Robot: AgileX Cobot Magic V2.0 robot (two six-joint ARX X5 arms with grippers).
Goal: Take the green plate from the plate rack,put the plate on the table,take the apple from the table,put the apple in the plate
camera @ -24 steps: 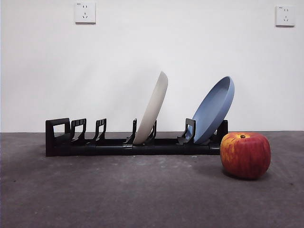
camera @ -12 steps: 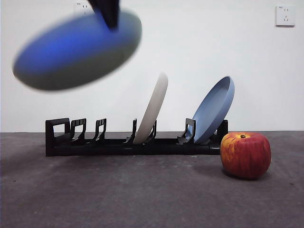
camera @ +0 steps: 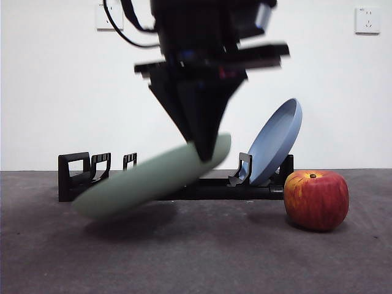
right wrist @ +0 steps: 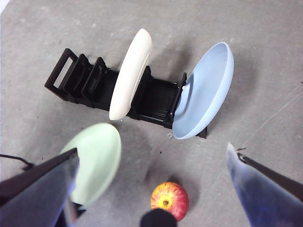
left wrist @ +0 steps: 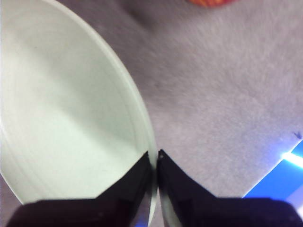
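My left gripper [camera: 205, 150] is shut on the rim of the green plate [camera: 147, 177] and holds it tilted, low over the table [camera: 196, 257], in front of the plate rack [camera: 79, 177]. In the left wrist view the jaws [left wrist: 155, 158] pinch the plate's edge [left wrist: 61, 118]. The red apple [camera: 316, 200] sits on the table to the right, by the rack's end. My right gripper [right wrist: 152, 150] is open and high above, looking down on the rack [right wrist: 85, 80], green plate [right wrist: 97, 158] and apple [right wrist: 169, 201].
A blue plate [camera: 275, 144] leans in the rack's right end, close to the apple. A cream-white plate [right wrist: 130, 73] stands in the rack's middle, hidden behind the arm in the front view. Bare table [left wrist: 227, 94] lies between the green plate and the apple.
The left arm has come down into the front view. The green plate moved from high at the upper left to low over the table in front of the rack.
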